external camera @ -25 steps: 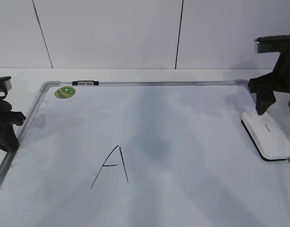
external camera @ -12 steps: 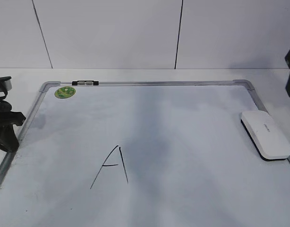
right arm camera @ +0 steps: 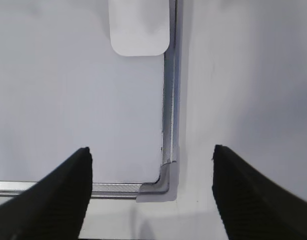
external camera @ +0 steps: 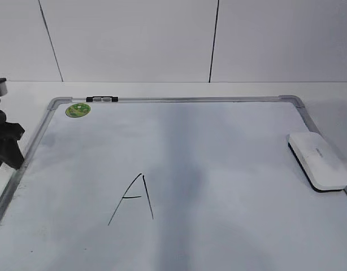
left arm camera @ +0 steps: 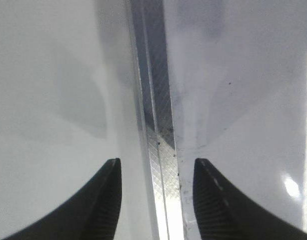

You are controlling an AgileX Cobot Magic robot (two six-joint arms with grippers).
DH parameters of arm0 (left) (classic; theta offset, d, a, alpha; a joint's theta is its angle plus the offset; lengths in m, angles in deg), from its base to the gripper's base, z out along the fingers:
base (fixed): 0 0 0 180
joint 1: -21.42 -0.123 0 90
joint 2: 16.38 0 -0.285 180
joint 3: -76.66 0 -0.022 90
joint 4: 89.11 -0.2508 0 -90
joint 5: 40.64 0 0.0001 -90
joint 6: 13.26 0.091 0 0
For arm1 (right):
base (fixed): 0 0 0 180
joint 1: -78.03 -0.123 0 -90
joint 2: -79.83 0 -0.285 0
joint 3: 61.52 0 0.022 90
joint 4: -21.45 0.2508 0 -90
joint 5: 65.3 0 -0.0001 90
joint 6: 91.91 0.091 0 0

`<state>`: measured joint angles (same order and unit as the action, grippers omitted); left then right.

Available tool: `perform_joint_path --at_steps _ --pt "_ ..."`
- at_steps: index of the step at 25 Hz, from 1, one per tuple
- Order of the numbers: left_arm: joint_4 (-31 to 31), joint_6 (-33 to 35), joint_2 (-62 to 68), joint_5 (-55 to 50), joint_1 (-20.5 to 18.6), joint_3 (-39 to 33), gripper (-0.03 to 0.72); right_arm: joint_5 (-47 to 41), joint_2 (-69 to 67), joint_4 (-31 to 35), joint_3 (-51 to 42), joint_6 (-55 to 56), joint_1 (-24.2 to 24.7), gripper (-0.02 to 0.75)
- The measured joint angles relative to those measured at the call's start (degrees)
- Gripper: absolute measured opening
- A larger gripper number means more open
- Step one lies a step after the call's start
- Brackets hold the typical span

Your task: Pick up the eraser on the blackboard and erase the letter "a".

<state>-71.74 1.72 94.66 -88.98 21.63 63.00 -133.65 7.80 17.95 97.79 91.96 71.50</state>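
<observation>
The white eraser (external camera: pixel 319 161) lies flat at the right edge of the blackboard (external camera: pixel 218 147), a white board with a silver frame. It also shows at the top of the right wrist view (right arm camera: pixel 139 27). A large angular capital "A" (external camera: pixel 132 199) is drawn at the lower left. No small cursive "a" shows. My left gripper (left arm camera: pixel 156 161) is open and empty, straddling the board's left frame rail (left arm camera: pixel 158 150); its arm shows at the left edge of the exterior view (external camera: pixel 5 145). My right gripper (right arm camera: pixel 151 148) is open and empty above the board's near right corner, out of the exterior view.
A round green sticker (external camera: pixel 78 109) and a small black-and-silver clip (external camera: pixel 102 99) sit at the board's far left corner. A white panelled wall (external camera: pixel 162 39) stands behind the table.
My right arm has pulled away from above the eraser and left the exterior view to the right. My left arm has shifted slightly left. The eraser has not moved.
</observation>
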Motion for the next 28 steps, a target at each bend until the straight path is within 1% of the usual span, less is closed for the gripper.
perform_joint_path --at_steps 4,12,15,24,28 --pt "-0.08 0.00 -5.21 -3.29 0.00 0.00 0.359 -0.25 6.70 0.14 -3.82 -0.10 0.00 0.594" --pt "-0.12 0.00 -17.57 -16.68 0.00 -0.10 0.361 -0.70 18.09 0.14 -13.19 -0.10 0.00 0.593" --pt "-0.34 -0.72 -22.50 -20.10 0.00 -0.10 0.361 -0.93 21.29 0.14 -15.58 -0.10 0.00 0.593" --pt "-2.44 -3.43 -37.19 -22.32 0.00 -0.79 0.361 -0.55 27.28 0.14 -19.11 -0.10 0.00 0.593" --pt "-2.83 -4.31 -44.80 -22.47 0.00 -4.28 0.361 -0.55 28.63 0.14 -19.36 -0.12 0.00 0.593"
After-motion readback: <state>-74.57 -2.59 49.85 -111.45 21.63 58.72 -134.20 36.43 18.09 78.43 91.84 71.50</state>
